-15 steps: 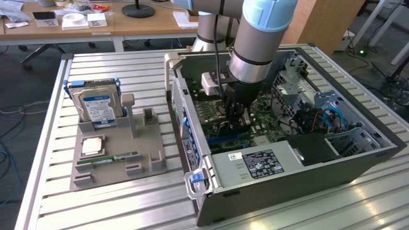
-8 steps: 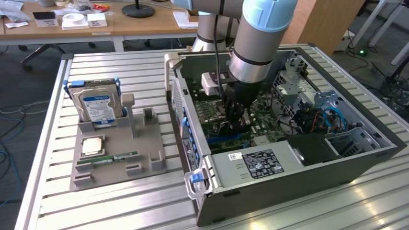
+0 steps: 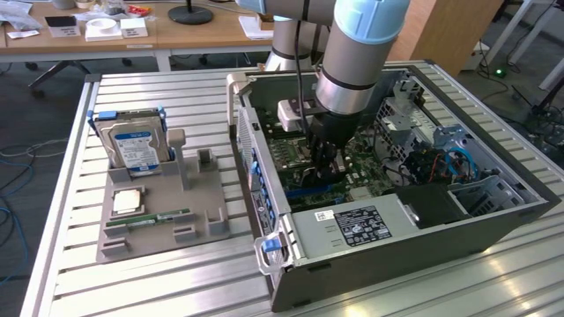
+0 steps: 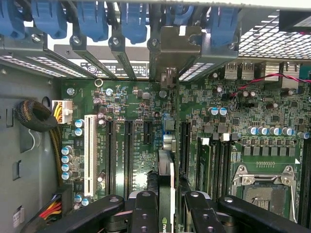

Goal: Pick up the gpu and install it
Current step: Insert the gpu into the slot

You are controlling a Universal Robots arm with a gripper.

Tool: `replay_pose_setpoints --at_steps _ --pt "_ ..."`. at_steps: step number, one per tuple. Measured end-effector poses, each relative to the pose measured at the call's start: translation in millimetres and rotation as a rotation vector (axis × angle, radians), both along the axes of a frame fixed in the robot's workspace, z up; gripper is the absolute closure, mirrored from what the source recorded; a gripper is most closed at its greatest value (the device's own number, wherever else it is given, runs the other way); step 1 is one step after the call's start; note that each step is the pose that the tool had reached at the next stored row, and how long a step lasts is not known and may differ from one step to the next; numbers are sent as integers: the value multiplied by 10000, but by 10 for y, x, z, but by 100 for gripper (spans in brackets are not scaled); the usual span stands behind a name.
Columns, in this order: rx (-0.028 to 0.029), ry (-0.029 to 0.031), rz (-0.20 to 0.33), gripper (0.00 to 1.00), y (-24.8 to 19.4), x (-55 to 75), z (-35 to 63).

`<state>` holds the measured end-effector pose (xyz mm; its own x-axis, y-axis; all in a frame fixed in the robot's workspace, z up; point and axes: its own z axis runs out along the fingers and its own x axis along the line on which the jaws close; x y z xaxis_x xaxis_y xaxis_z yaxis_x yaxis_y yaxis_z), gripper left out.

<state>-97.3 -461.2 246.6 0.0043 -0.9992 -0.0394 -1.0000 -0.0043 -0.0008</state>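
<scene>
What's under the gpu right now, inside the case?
The gripper holds the gpu edge-on over the motherboard. Visible beside it: black expansion slots and a white slot. The board strip directly under the card is covered, so its slot cannot be seen.

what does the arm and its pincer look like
The arm is a silver-grey tube with pale blue joint caps, black near the wrist. A white box sits at its side, and a black cable runs along it. The pincer has black fingers with round bolts.
</scene>
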Motion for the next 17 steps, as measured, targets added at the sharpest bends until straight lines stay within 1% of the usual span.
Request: replay_pose_setpoints --at_steps 11,17 --pt "-15 -60 4 74 0 -10 0" --pt "-20 -62 3 74 0 -11 -3"
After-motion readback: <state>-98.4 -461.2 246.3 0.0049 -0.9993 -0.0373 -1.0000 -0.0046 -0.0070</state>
